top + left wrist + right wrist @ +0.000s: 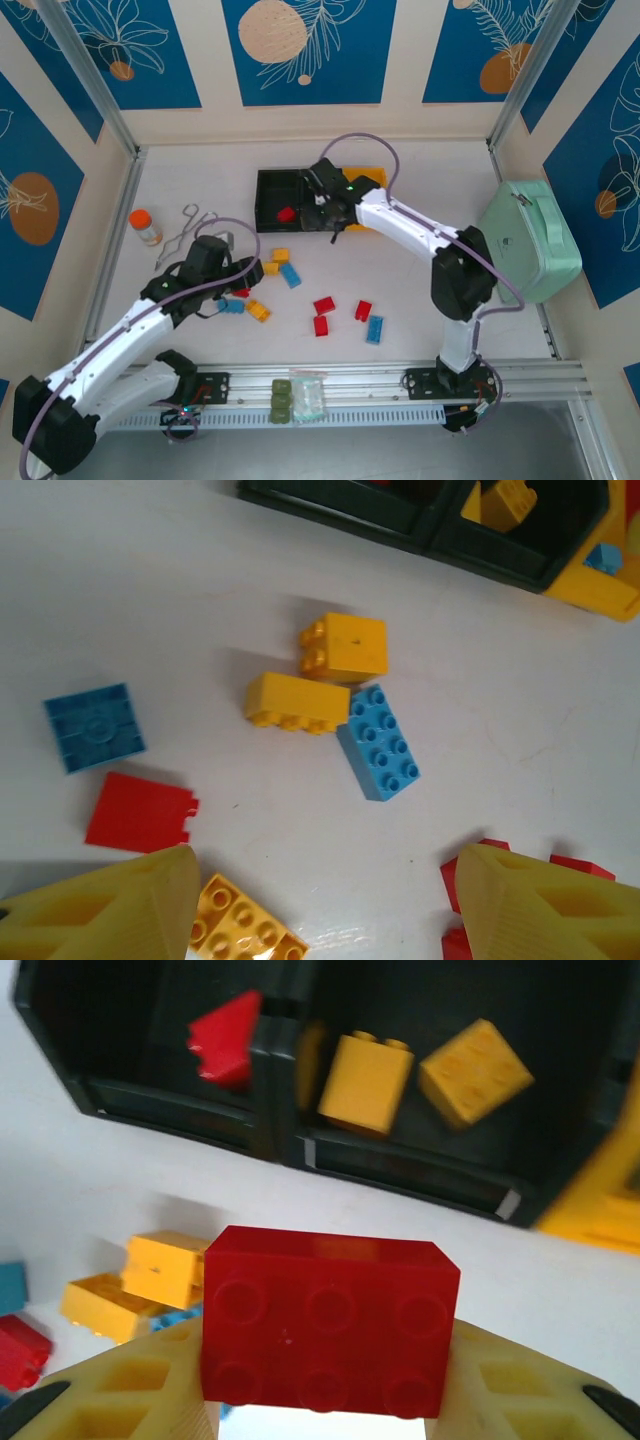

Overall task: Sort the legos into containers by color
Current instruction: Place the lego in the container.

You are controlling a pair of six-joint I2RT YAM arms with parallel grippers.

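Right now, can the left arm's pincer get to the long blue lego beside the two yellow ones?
Probably yes. The left pincer is open, and the blue lego lies flat on bare table just ahead of it. Only the yellow lego touching its end might get nudged.

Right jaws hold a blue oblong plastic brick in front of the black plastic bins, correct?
No: the oblong plastic brick in the right jaws is red, not blue; the right wrist view shows it, in front of the black plastic bins.
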